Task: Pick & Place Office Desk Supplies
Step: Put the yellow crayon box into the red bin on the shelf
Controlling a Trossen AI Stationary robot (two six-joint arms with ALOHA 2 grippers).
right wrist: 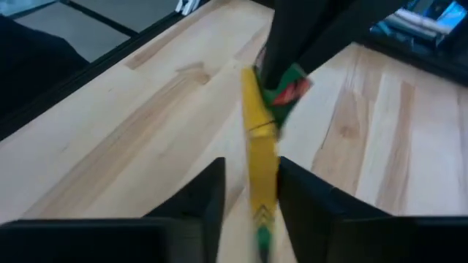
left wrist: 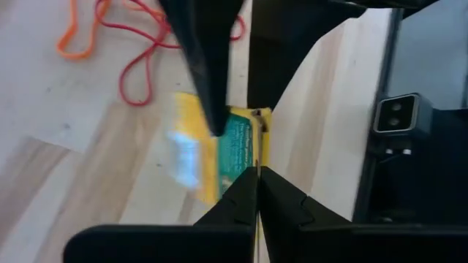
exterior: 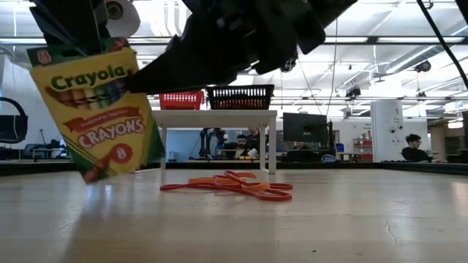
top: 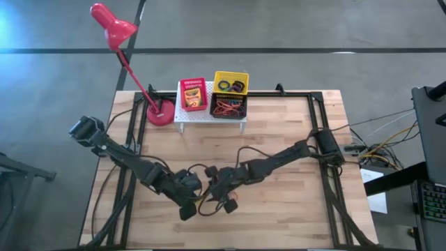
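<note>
Crayon box off table, clamped by left pincer and right pincer; rubber bands beside

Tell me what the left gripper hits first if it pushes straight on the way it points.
The crayon box: the left gripper is shut on its edge, with the right gripper at it too. Beyond it, probably the table, though depth is unclear.
</note>
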